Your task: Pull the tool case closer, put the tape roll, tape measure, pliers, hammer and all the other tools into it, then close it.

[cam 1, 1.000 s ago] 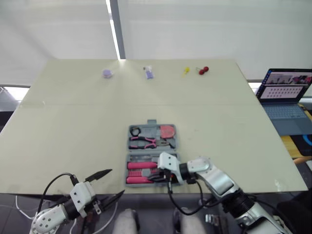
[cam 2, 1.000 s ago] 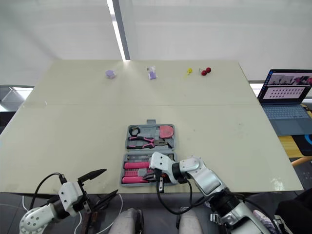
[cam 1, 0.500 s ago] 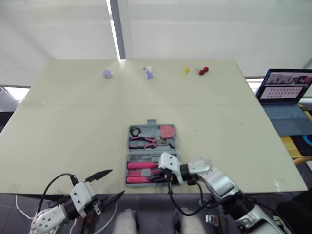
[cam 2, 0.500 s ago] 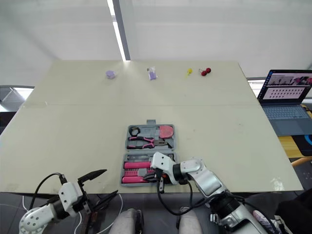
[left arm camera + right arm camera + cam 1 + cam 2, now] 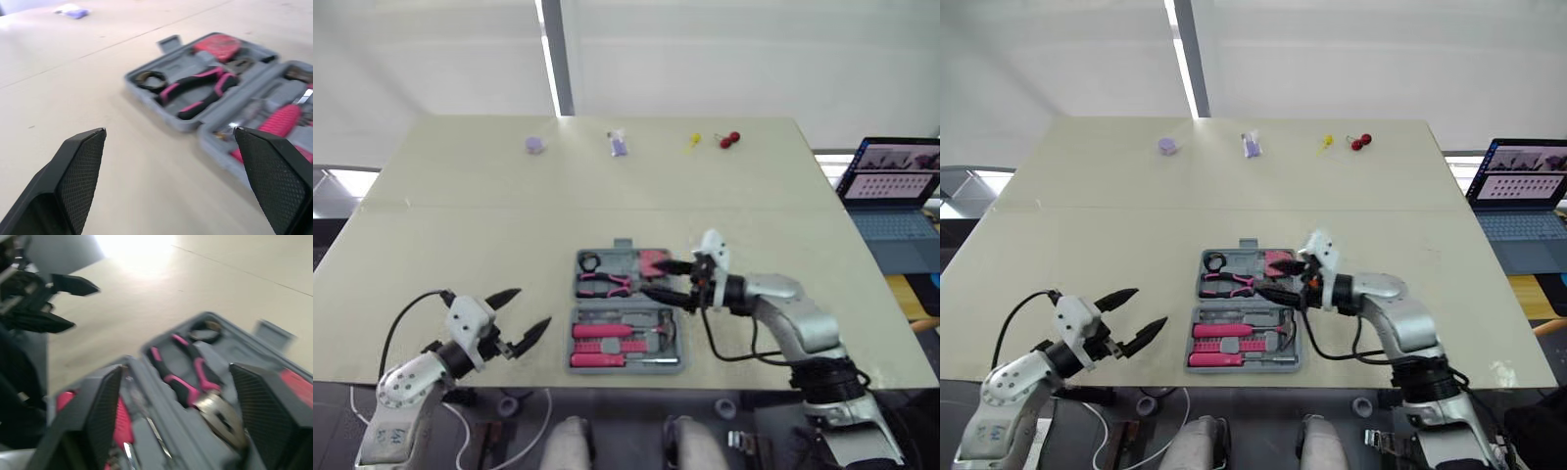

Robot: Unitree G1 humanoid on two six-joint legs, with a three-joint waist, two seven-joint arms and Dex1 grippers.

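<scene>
Case (image 5: 617, 305) lies open on your table (image 5: 460, 225), near the front edge and about mid-width; in its far half you have the tape roll (image 5: 586, 262) at the left, the pliers (image 5: 605, 284) just on the near side of it, and the tape measure (image 5: 651, 258) at the right; pink-handled tools (image 5: 597, 332) lie in the near half, and the farther of them is the hammer. Your right gripper (image 5: 654, 279) hangs over the right end of the far half, fingers spread wide with nothing between them, above the pliers' head and just beside the tape measure; your left gripper (image 5: 529, 307) hovers left of the case, apart from it, fingers likewise wide and empty. Laptop (image 5: 899, 171) sits off the table to your right.
</scene>
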